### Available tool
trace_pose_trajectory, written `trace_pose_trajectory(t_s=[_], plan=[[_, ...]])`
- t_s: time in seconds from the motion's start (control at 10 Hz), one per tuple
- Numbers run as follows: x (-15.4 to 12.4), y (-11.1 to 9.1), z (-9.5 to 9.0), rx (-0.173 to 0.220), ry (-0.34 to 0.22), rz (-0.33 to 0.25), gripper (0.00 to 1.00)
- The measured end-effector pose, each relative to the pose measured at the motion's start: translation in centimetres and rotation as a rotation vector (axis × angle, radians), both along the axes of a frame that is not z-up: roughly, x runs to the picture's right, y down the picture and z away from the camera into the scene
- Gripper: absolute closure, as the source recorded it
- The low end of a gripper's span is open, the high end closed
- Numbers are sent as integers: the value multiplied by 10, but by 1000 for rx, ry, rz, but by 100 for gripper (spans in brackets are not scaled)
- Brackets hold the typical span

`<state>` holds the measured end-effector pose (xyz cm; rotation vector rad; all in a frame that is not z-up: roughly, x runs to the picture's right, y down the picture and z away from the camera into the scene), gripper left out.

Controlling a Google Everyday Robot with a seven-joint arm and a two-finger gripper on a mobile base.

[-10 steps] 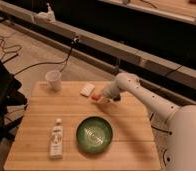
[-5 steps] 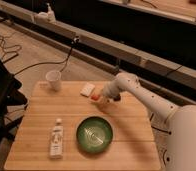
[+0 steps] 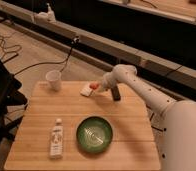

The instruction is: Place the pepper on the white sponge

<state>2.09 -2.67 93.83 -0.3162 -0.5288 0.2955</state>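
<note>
Pepper (image 3: 93,86) pinched in the closed claw (image 3: 98,87) — over the white sponge (image 3: 86,91).

End effector (image 3: 99,87) holds pepper (image 3: 93,86) over white sponge (image 3: 86,90), behind bowl (image 3: 94,134).

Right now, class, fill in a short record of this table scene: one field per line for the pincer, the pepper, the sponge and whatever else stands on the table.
pincer: shut, at the table's far edge holding the pepper
pepper: red-orange, by the white sponge's right end
white sponge: flat on the table
black block: right of the pincer
paper cup: far left corner
green bowl: near middle
white bottle: lying left of the bowl
table: wooden
</note>
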Motion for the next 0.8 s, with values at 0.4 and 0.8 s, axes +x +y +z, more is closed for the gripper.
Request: trace_pose_trajectory(t_s=[0.4,0.8], plan=[[-52,-17,17,16,-70,9,100],[-79,-14,45,2,-85,-30,78]])
